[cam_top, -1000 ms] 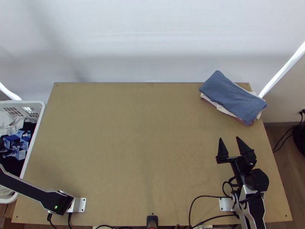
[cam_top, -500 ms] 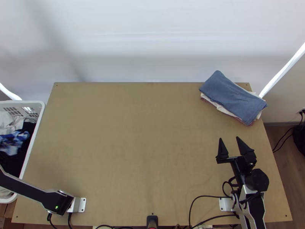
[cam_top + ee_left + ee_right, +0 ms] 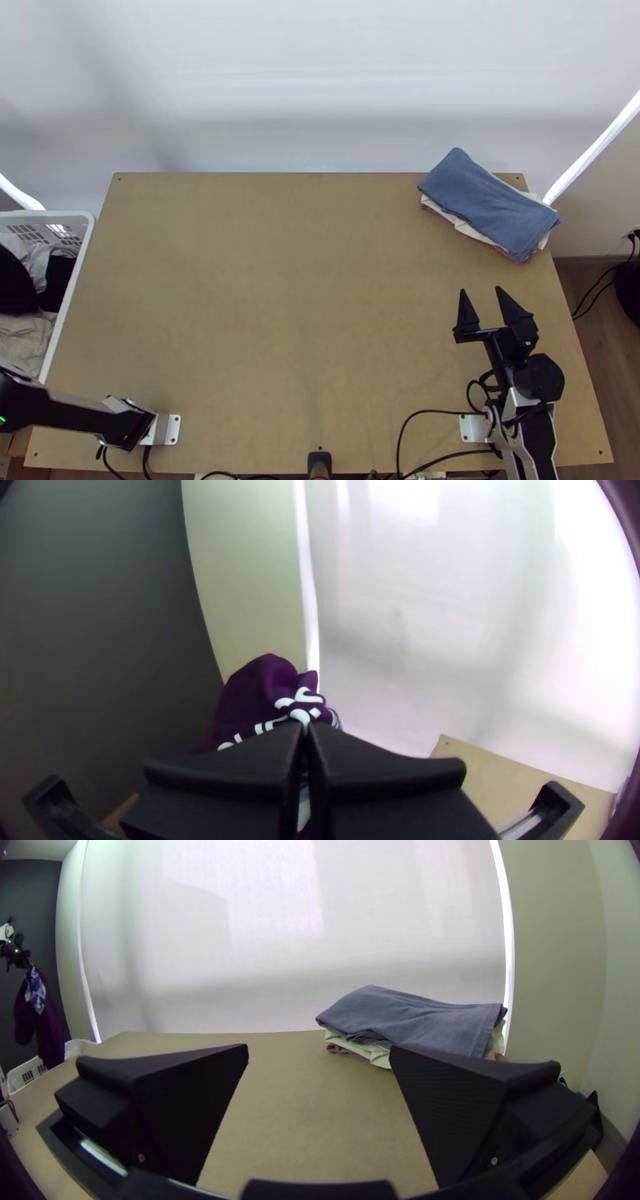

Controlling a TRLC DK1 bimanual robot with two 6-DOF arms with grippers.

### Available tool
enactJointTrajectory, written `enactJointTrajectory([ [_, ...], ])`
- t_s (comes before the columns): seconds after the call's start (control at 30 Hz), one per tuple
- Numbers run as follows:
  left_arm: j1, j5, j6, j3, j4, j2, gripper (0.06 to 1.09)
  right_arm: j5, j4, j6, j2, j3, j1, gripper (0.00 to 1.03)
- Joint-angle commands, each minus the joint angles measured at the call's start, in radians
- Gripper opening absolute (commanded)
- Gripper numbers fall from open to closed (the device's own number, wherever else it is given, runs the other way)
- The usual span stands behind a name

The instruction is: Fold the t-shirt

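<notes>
Your left gripper (image 3: 306, 728) is closed on the shirt (image 3: 257, 683): in the left wrist view, its two fingers press together with only a narrow line between them, and fabric shows directly beyond and below the tips. You cannot tell which part of the shirt is clamped.

In the right wrist view, you see the shirt hanging bunched from the left gripper, off the table's left side, at the basket (image 3: 76, 272). It is dark with white and blue print. Whether its lower end touches the basket, you cannot tell. In the top view, the basket stands against the table's left edge and contains light and dark cloths.

Your right gripper (image 3: 480, 289) is wide open and holds nothing. Its fingers stand well apart over the right part of the table (image 3: 304, 280), pointing toward the far edge.

Beyond the right gripper, you have a stack (image 3: 488, 204) of folded cloths at the table's far right corner. A blue cloth lies on top, set at an angle; cream and pinkish layers project from beneath it.
</notes>
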State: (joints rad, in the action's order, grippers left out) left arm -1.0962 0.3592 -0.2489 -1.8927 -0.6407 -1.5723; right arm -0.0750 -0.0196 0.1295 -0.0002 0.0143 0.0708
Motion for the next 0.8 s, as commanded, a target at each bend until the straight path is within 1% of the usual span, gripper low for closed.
enactJointTrajectory([
  [0.0, 0.067, 0.021, 0.042, 0.007, 0.018, 0.144, 0.09, 0.006, 0.014, 0.001, -0.001, -0.007, -0.002, 0.99],
  [0.17, 0.226, 0.021, 0.048, 0.113, 0.015, 0.353, 0.09, 0.006, 0.014, 0.001, -0.001, -0.007, -0.002, 0.99],
  [0.27, 0.377, 0.015, 0.059, 0.195, 0.013, 0.479, 0.09, 0.004, 0.014, 0.001, -0.001, -0.007, -0.002, 0.99],
  [0.33, 0.510, -0.014, 0.076, 0.247, 0.013, 0.549, 0.09, 0.006, 0.014, 0.001, -0.001, -0.007, -0.002, 0.99],
  [0.4, 0.679, -0.094, 0.077, 0.303, 0.015, 0.604, 0.09, 0.006, 0.014, 0.001, -0.001, -0.007, -0.002, 0.99],
  [0.47, 0.874, -0.215, 0.083, 0.346, 0.016, 0.633, 0.09, 0.006, 0.014, 0.001, -0.001, -0.007, -0.002, 0.99],
  [0.53, 1.072, -0.364, 0.083, 0.394, 0.022, 0.644, 0.09, 0.006, 0.014, 0.001, -0.001, -0.007, -0.002, 0.99],
  [0.63, 1.306, -0.536, 0.083, 0.461, 0.032, 0.641, 0.09, 0.006, 0.014, 0.001, -0.001, -0.007, -0.002, 0.99],
  [0.77, 1.579, -0.697, 0.097, 0.586, 0.056, 0.640, 0.09, 0.004, 0.014, 0.001, -0.001, -0.007, -0.002, 0.99],
])
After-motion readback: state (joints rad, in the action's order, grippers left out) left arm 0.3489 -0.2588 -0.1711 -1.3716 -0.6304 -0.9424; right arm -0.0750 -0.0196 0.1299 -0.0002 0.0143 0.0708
